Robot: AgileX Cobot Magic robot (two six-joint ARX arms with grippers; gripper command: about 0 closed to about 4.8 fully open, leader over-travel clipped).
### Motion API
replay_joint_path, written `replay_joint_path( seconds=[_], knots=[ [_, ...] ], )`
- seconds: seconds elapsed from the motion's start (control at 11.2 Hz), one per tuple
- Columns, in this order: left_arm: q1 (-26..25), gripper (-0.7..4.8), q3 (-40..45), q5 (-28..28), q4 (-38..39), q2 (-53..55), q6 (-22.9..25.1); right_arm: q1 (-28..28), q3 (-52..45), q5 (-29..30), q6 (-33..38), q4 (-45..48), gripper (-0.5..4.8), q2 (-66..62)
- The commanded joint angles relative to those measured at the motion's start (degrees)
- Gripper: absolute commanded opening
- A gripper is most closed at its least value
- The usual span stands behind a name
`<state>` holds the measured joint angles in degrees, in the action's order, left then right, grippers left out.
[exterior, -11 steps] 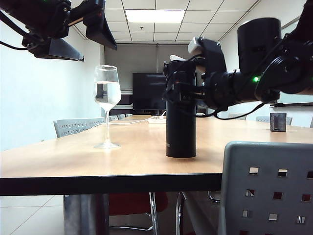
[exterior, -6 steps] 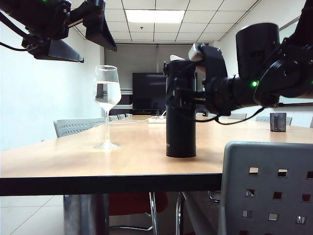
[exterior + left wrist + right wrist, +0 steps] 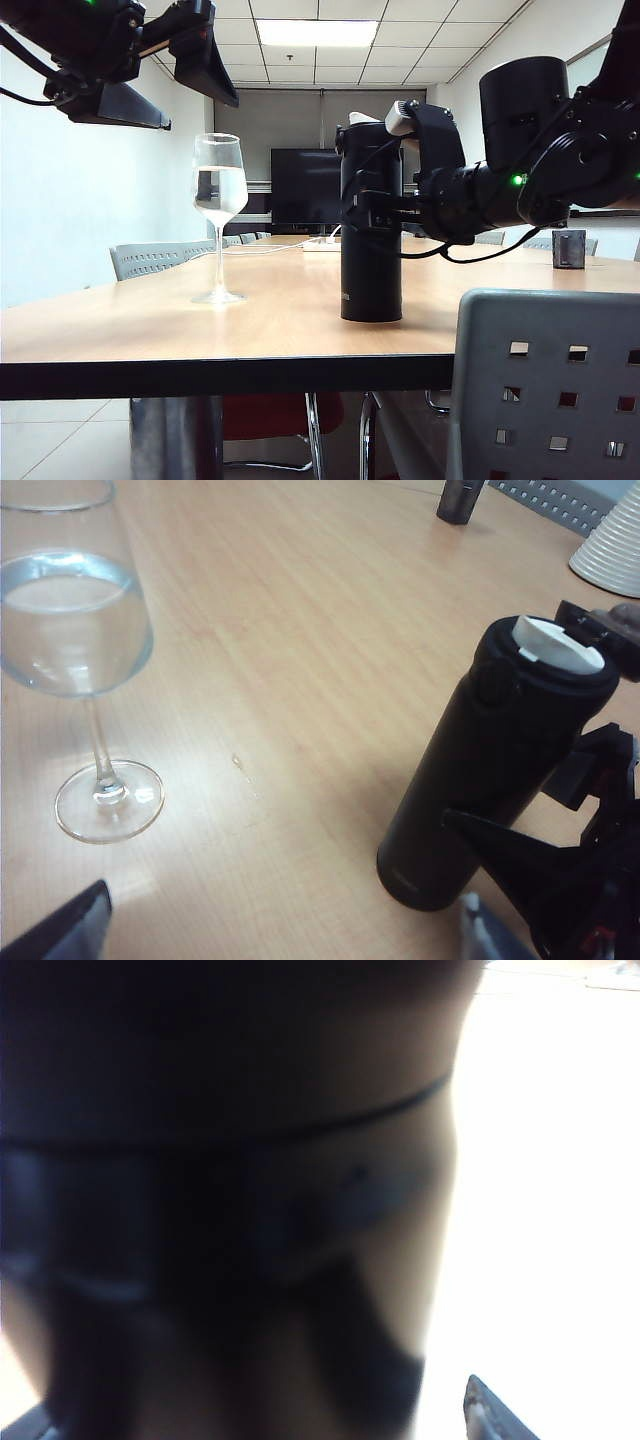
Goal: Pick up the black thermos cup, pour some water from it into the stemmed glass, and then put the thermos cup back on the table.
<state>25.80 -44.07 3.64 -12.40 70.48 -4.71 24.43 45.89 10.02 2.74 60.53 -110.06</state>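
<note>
The black thermos cup (image 3: 370, 270) (image 3: 470, 770) stands upright on the table (image 3: 270, 320) with its pale spout showing at the top. My right gripper (image 3: 378, 208) (image 3: 255, 1420) is open and reaches in from the right, its fingers on either side of the cup's upper body. In the right wrist view the cup (image 3: 230, 1060) fills the picture, with a bright gap between it and one fingertip (image 3: 488, 1415). The stemmed glass (image 3: 219, 190) (image 3: 75, 620), about half full of water, stands to the left of the cup. My left gripper (image 3: 200, 108) (image 3: 275, 935) hangs open, high above the glass.
A small dark square cup (image 3: 568, 248) (image 3: 460, 498) sits far back on the right of the table. A white ribbed object (image 3: 615, 545) is near it. A white power strip (image 3: 320, 244) lies behind the thermos. A grey perforated chair back (image 3: 550, 390) stands at the table's front right edge.
My right gripper has shifted slightly left, closer around the thermos cup, and its arm has come down a little. The cup, the glass and the left gripper have stayed in place.
</note>
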Motion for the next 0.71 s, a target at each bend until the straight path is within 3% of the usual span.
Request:
replay_joint_path(
  seconds=[0.09,0.18,0.27,0.54,0.71],
  knots=[
    [0.0,4.79,0.0,0.0,-0.1,-0.2,0.2,0.0,0.2,-1.5,0.3,1.4,4.74,0.2],
    [0.0,4.79,0.0,0.0,-0.1,-0.2,0.2,0.0,0.2,-1.4,0.3,1.4,4.41,0.2],
    [0.0,4.79,0.0,0.0,-0.1,-0.2,0.2,0.0,0.2,-1.3,0.3,1.4,3.67,0.2],
    [0.0,4.79,0.0,0.0,-0.1,-0.2,0.2,0.0,0.2,-1.0,0.3,1.4,2.23,0.2],
    [0.0,4.79,0.0,0.0,-0.1,-0.2,0.2,0.0,0.2,-1.0,0.3,1.4,2.19,0.2]
  ],
)
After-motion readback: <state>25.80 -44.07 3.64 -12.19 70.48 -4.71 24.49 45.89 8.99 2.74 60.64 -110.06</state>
